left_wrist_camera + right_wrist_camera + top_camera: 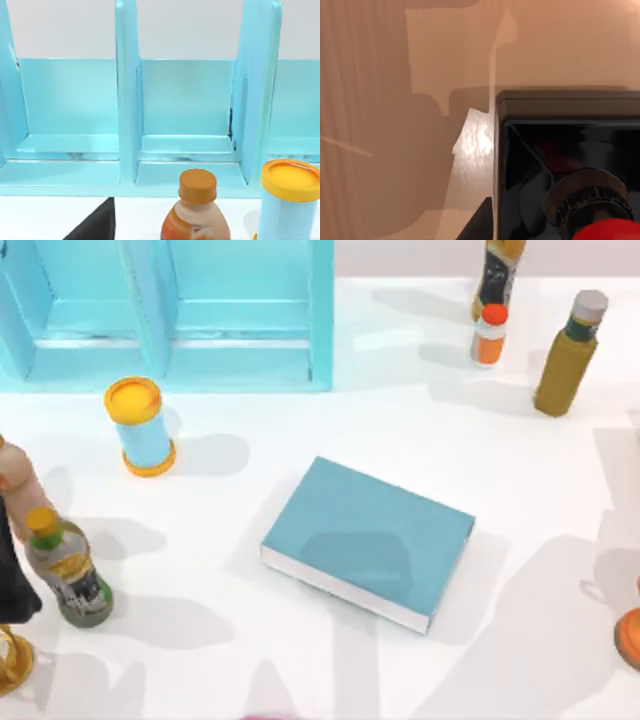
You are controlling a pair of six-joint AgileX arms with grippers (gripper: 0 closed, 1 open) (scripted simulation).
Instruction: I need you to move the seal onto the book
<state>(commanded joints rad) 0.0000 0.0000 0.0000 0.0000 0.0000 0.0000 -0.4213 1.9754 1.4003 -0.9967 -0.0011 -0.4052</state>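
right tool: fingers' state cannot be told, its wrist camera looking close onto the seal (567, 165), black block, red knob at frame edge | left wrist camera facing light-blue cabinet (135, 125), orange-capped bottle (196, 210) | top view showing book (367, 540) lying flat mid-tabletop (400, 420), nothing sitting on it

Three cameras: one overhead, two on the wrists.

The top view looks down at a slant on the worktop (400, 420); the left wrist view faces level toward the cabinet (180, 320) at 11 o'clock, shared with it; the right wrist view sits very close over the seal (570, 165).
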